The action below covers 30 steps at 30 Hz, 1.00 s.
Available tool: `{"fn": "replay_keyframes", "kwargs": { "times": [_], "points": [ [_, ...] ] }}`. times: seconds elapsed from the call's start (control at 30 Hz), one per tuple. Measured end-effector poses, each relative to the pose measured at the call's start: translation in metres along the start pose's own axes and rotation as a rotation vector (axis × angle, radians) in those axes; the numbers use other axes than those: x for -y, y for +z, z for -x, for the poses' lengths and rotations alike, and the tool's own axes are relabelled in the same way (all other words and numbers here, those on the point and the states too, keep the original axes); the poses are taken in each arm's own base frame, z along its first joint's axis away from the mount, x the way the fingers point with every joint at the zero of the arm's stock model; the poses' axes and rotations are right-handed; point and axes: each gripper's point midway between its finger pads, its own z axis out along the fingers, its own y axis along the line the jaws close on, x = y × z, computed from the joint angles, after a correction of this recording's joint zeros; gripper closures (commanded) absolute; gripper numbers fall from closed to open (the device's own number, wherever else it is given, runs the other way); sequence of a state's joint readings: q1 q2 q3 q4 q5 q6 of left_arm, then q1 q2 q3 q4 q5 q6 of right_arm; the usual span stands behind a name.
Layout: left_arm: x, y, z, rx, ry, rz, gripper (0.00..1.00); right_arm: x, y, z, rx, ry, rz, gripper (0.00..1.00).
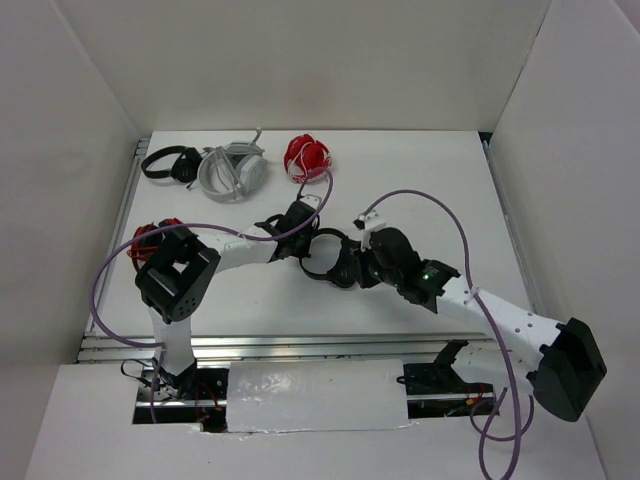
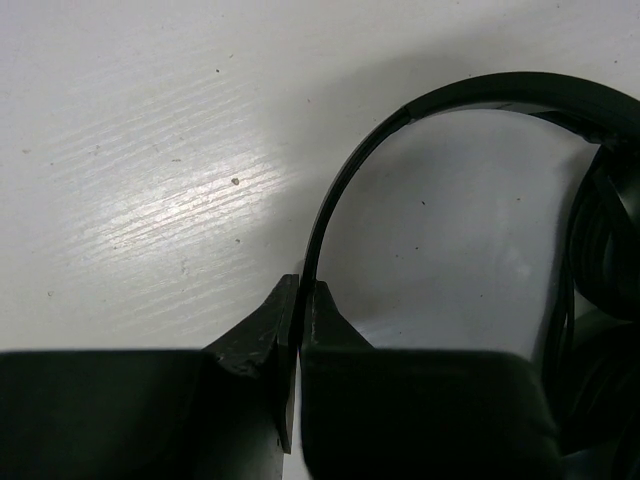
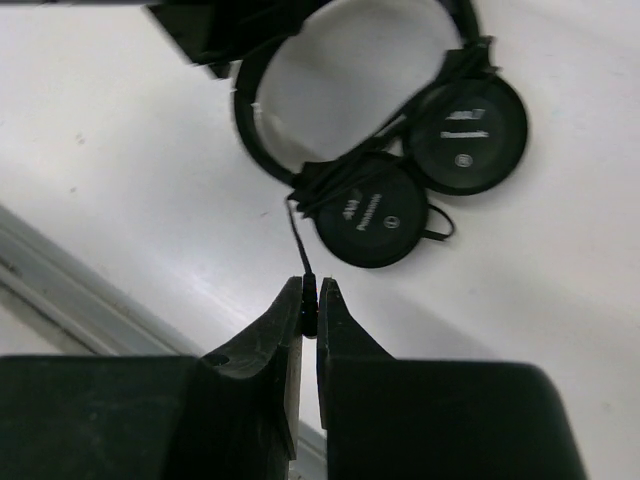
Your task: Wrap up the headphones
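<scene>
We see a white table [image 1: 400, 180] with small black headphones [image 3: 370, 215] lying in the middle, another black pair [image 1: 168, 163] and a grey-white pair [image 1: 232, 170] touching at the far side, a red bundle [image 1: 306, 157] near them, and one more red thing [image 1: 150, 237] on the left.

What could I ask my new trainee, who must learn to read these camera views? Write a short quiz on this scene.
1. True or false: the left gripper is shut on the headband.
2. The right gripper pinches: A an earcup; B the cable; C nothing.
3. How many pairs of headphones show in the overhead view?
Key: 1 true. 2 B. 3 three: the held pair, a grey pair, a black pair.
</scene>
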<state>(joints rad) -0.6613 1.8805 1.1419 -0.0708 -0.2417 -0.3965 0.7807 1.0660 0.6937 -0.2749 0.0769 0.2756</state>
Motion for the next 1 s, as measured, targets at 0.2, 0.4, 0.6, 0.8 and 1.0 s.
{"fn": "replay_keyframes", "kwargs": {
  "times": [0.2,0.4,0.6,0.8,1.0],
  "points": [
    [0.001,0.001,0.004,0.019,0.003,-0.002,1.0,0.032,0.024,0.014,-0.033,0.031,-0.078,1.0],
    [-0.002,0.001,0.006,0.027,0.025,0.008,1.0,0.039,0.07,0.03,-0.062,-0.04,-0.112,1.0],
    [-0.003,0.001,0.006,0.028,0.027,0.015,1.0,0.055,0.096,0.018,-0.116,-0.064,-0.189,0.98],
    [-0.004,0.001,0.006,0.028,0.027,0.018,1.0,0.069,0.101,0.021,-0.107,-0.084,-0.264,0.91],
    [-0.004,0.001,0.005,0.025,0.028,0.018,1.0,0.07,0.107,0.019,-0.104,-0.105,-0.262,0.86]
  ]
}}
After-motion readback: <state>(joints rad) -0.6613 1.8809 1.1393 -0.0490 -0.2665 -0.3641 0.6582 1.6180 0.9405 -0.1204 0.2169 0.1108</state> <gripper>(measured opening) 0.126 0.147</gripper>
